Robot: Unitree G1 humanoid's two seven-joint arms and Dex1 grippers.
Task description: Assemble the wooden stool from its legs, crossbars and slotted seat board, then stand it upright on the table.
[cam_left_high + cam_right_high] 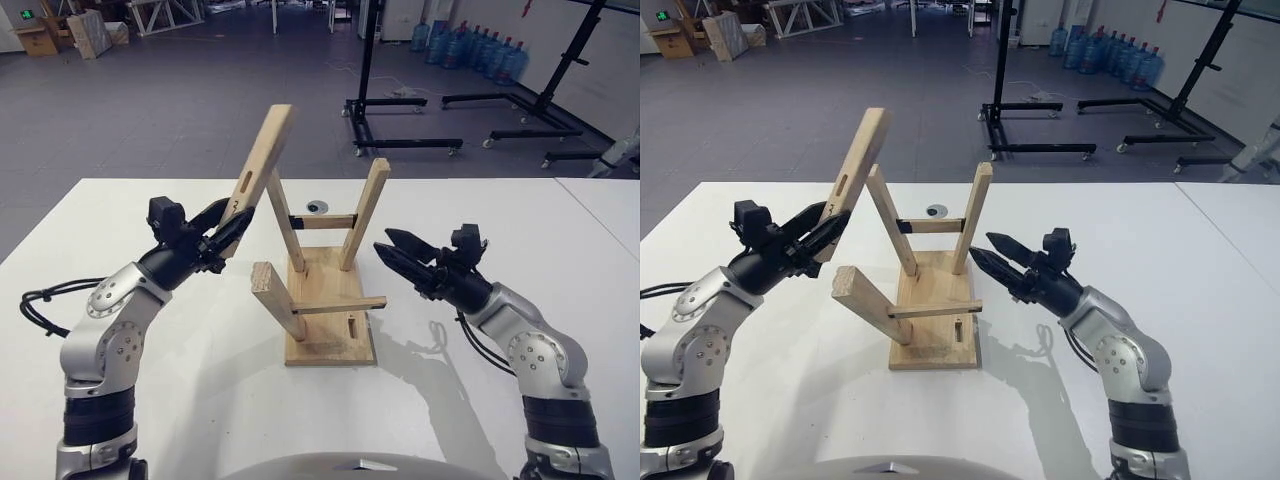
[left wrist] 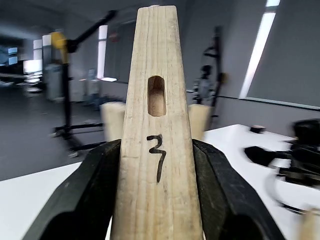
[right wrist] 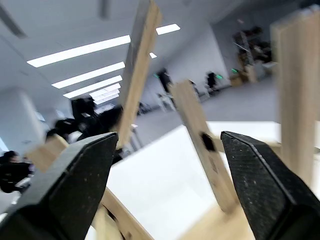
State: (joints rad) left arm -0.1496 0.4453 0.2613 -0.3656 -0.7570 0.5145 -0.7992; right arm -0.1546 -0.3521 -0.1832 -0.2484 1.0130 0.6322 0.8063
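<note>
My left arm is bent, its pincer (image 1: pixel 230 220) clamped on a wooden leg (image 1: pixel 262 160). My right arm is bent too, its pincer (image 1: pixel 384 240) gaping wide, pointing inward.

Half-built stool (image 1: pixel 330 340) upside down (fourth leg (image 1: pixel 265 160) aloft)

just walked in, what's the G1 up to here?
Stool assembly, midway. The pale wooden slotted seat board lies flat on the white table with three wooden legs rising from it, the near one leaning. The left gripper holds the fourth wooden leg, raised above the table beside them. The right gripper is open and empty, next to the far right leg.
</note>
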